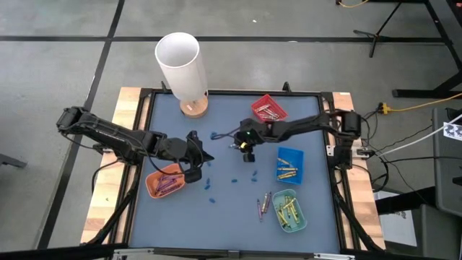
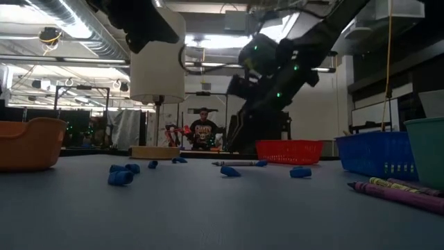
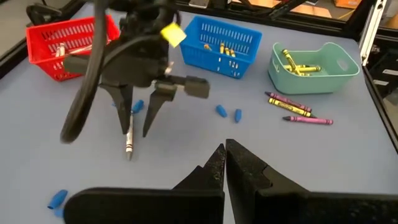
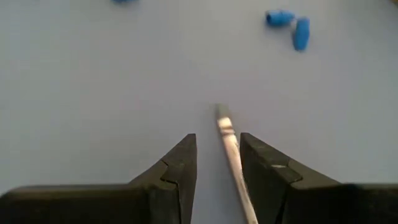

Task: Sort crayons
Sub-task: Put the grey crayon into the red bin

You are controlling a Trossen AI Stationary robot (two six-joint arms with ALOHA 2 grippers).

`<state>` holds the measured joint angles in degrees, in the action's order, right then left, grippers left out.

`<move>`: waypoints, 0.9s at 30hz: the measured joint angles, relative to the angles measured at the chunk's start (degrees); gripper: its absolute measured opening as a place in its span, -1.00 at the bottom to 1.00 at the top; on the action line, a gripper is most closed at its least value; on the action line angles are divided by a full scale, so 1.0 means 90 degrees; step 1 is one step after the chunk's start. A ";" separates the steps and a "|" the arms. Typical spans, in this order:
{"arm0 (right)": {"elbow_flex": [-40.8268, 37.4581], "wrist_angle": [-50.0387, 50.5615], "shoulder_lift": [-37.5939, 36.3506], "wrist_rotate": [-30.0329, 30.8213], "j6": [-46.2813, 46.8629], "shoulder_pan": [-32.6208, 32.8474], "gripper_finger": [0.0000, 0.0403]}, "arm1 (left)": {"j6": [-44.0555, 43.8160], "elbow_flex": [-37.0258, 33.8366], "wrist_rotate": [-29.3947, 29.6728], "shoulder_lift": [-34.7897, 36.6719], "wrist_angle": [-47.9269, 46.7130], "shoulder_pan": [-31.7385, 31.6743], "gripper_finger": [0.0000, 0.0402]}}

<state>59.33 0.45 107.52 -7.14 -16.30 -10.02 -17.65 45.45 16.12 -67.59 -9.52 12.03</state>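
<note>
The right pincer [image 3: 138, 127] is poised near the middle of the desk [image 1: 231, 209], its fingers parted around a silver-grey crayon [image 4: 231, 149] that lies between them on the surface. The left pincer [image 3: 225, 163] is held fully closed and empty beside the orange tray [image 1: 164, 182]. Other crayons are seen in the red [image 3: 59, 43], blue [image 3: 221, 37] and teal [image 3: 314, 65] trays, and three lie loose [image 3: 297, 109] beside the teal one.
</note>
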 joint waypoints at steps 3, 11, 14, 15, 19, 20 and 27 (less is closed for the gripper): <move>0.0000 -0.0008 0.0164 0.0041 0.0013 -0.0142 -0.39 | 0.0002 0.0000 0.0000 0.0000 0.0010 -0.0001 -1.00; 0.0013 0.0001 0.0423 0.0013 0.0171 -0.0393 -0.39 | 0.0002 0.0000 -0.0002 0.0000 0.0015 0.0000 -1.00; 0.0027 0.0107 0.0430 -0.0078 0.0169 -0.0394 -0.39 | 0.0003 0.0000 -0.0005 -0.0002 0.0016 0.0000 -1.00; 0.0029 0.0131 0.0430 -0.0096 0.0164 -0.0396 -0.39 | 0.0005 0.0000 -0.0003 -0.0002 0.0015 0.0000 -1.00; 0.0029 0.0161 0.0435 -0.0099 0.0144 -0.0393 -0.40 | 0.0005 0.0000 0.0009 -0.0002 0.0015 0.0000 -1.00; 0.0029 0.0169 0.0437 -0.0100 0.0144 -0.0393 -0.42 | 0.0005 0.0000 0.0033 -0.0002 0.0015 0.0000 -1.00; 0.0017 0.0167 0.0442 -0.0150 0.0132 -0.0391 -0.72 | 0.0007 0.0000 0.0102 -0.0002 0.0015 0.0000 -1.00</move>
<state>59.48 1.95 111.50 -8.49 -15.11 -13.54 -17.58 45.45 17.04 -67.61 -9.39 12.03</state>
